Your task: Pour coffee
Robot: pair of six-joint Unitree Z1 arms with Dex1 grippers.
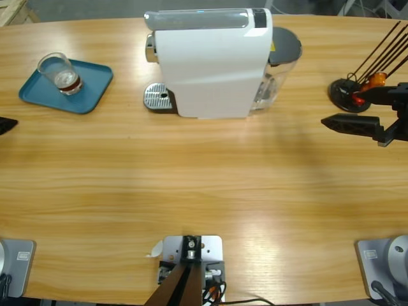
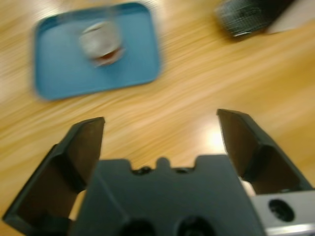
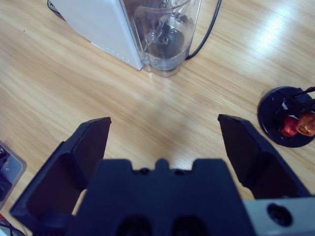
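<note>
A small clear glass (image 1: 58,71) with a little dark reddish-brown coffee (image 1: 69,83) at its bottom stands upright on a blue tray (image 1: 89,89) at the table's far left. In the left wrist view the glass (image 2: 101,42) and tray (image 2: 59,73) lie ahead of my left gripper (image 2: 161,119), which is open and holds nothing. Only a black tip of the left gripper (image 1: 5,125) shows at the left edge. My right gripper (image 3: 163,121) is open and holds nothing. It hovers at the right edge (image 1: 347,108) beside the capsule holder.
A white coffee machine (image 1: 210,64) stands at the back middle, with its metal drip tray (image 1: 158,97) on the left and clear water tank (image 3: 165,34) on the right. A black capsule holder (image 1: 347,94) with orange and red capsules (image 3: 298,125) stands at the right.
</note>
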